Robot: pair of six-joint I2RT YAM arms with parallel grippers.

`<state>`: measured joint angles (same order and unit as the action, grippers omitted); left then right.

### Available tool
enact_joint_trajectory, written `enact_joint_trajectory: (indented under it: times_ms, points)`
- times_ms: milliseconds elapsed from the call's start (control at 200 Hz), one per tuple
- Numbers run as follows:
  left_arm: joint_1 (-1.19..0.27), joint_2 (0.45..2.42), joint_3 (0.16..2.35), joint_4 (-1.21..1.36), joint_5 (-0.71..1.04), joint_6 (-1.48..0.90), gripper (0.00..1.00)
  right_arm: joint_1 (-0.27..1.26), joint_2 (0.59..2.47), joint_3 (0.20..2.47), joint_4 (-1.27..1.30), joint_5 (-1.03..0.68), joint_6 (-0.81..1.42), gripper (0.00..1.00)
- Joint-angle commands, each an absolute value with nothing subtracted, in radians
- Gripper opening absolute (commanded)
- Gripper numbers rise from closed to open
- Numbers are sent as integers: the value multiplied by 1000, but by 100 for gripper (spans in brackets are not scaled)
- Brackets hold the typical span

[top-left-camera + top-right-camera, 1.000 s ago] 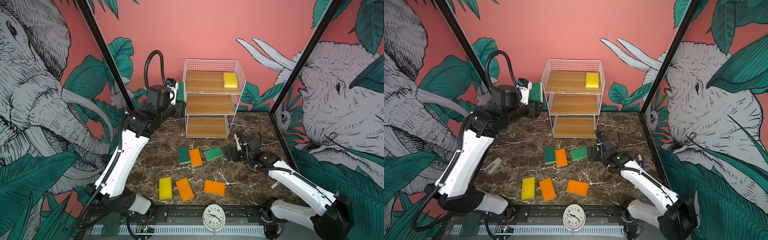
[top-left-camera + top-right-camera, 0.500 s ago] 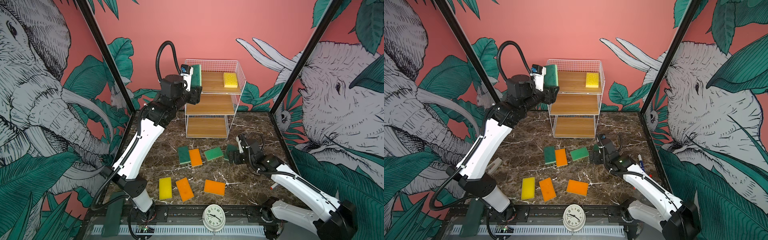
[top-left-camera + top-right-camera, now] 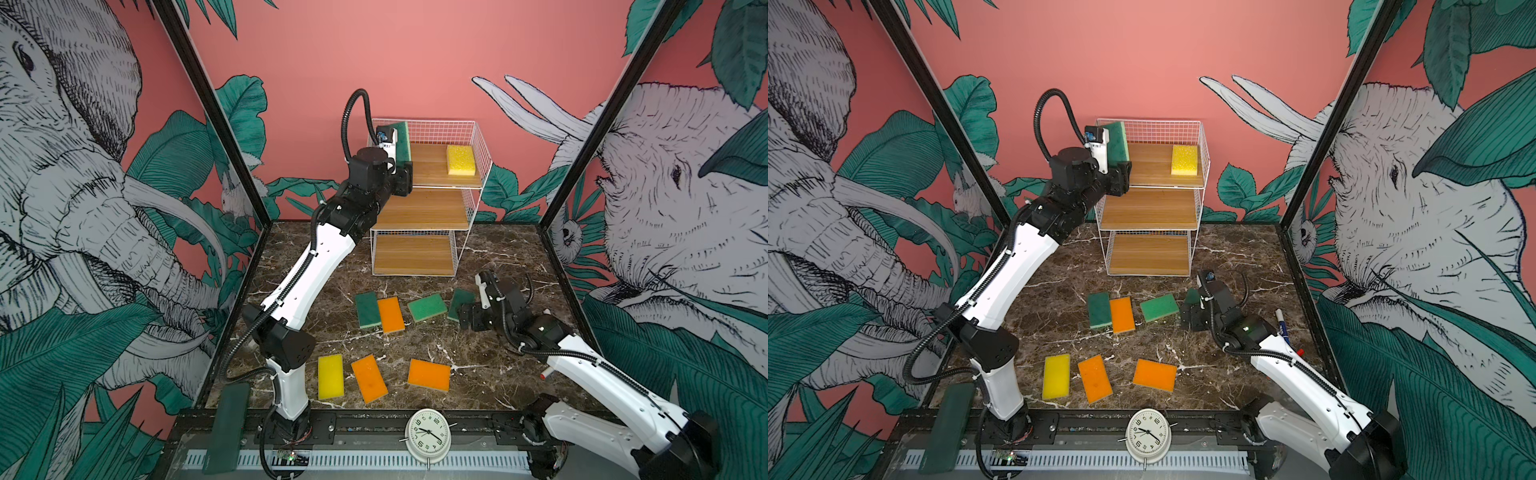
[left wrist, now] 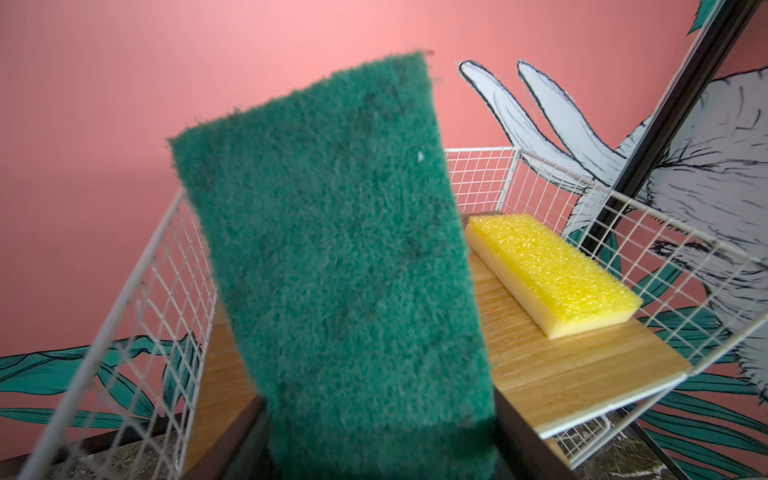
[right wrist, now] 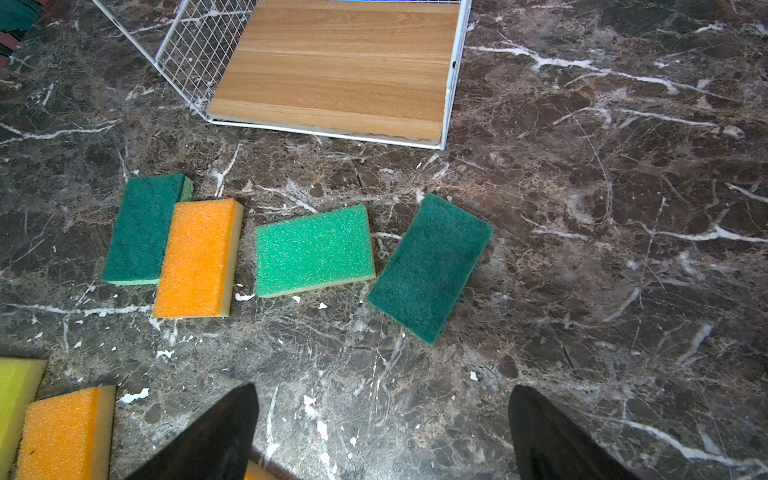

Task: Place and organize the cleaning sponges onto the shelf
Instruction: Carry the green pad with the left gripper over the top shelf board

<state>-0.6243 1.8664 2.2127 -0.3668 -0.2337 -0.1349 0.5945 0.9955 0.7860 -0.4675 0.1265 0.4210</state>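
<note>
Green sponge (image 4: 332, 266) is pinched at its lower end by the left claw (image 3: 1120, 174), jaws part-way closed on it. It stands on end, long axis vertical, dark scouring face toward the arm, over the left end of the shelf (image 3: 419, 210) top board. Can't tell if it touches the board. Yellow sponge (image 3: 460, 160) lies flat at the right end of the same board, long axis front to back. Right claw (image 5: 382, 432) is spread wide, holding nothing, low over the table (image 5: 582, 249), just beside a dark green sponge (image 5: 430, 266) lying flat and skewed. Six other sponges (image 3: 429, 375) lie flat on the table.
</note>
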Motion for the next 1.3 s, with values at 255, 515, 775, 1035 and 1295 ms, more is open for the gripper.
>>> enact_joint_trajectory:
  times_ms: [255,515,775,1035,1295]
  points:
    - [-689,1947,2393,-393,-423,-34,68,588,980,757,-395,106,440,96]
    - [-690,1994,2468,-453,-508,-25,68,588,976,743,-376,91,442,96]
    - [-690,2038,2524,-495,-537,3,69,587,981,735,-358,81,440,96]
    - [-688,2057,2528,-503,-604,18,71,588,983,732,-353,77,440,96]
    - [-655,2068,2534,-535,-580,-36,74,588,986,730,-354,64,443,97]
